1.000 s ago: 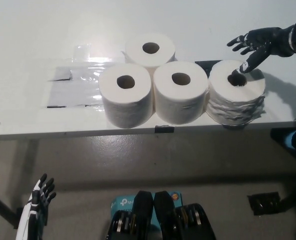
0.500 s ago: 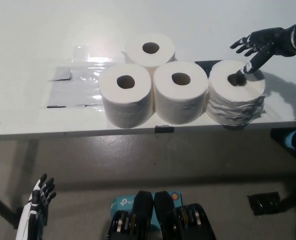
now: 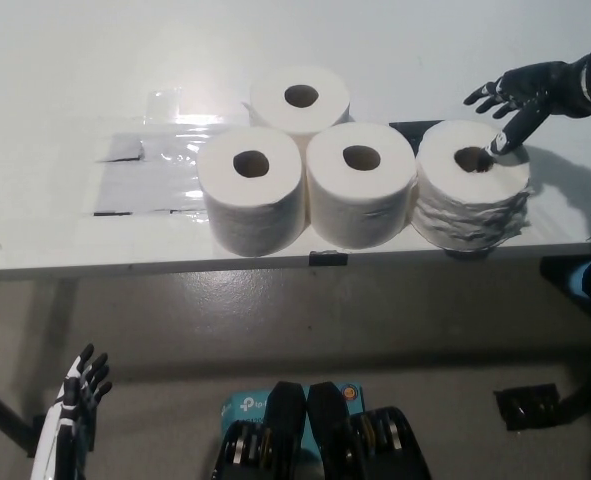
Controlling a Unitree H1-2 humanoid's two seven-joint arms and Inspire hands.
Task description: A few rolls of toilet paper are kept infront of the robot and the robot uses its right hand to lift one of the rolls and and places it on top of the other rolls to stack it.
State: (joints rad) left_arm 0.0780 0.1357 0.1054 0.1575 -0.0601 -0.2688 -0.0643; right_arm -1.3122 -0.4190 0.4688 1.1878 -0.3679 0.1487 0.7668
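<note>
- Head view: large white flat tabletop (image 3: 65, 80) fills the upper half; grey floor below its front edge.
- Clear shiny plastic sheet (image 3: 155, 170) taped flat on the table, at 9 o'clock of the rolls.
- Three smooth white toilet paper rolls standing on end in a tight cluster: front-left roll (image 3: 252, 190), front-middle roll (image 3: 361, 185), back roll (image 3: 300, 98) at 12 o'clock behind them, all touching.
- Fourth roll, the ragged-sided white toilet paper roll (image 3: 472, 185), stands at 3 o'clock of the cluster, touching or just beside the middle roll, near the front edge; its layers look loose and crumpled.
- Handling guess: light, soft, squashes easily, not slippery; the loose wraps may shift. Best held around the side wall, or with a finger in the core and the rest outside.
- Black right hand (image 3: 520, 95) comes in from 2 o'clock, fingers spread wide, holding nothing; one fingertip rests at the ragged roll's top rim beside the core hole, palm above and behind the roll.
- White left hand (image 3: 75, 405) hangs idle at 7 o'clock below the table, fingers apart, empty.
</note>
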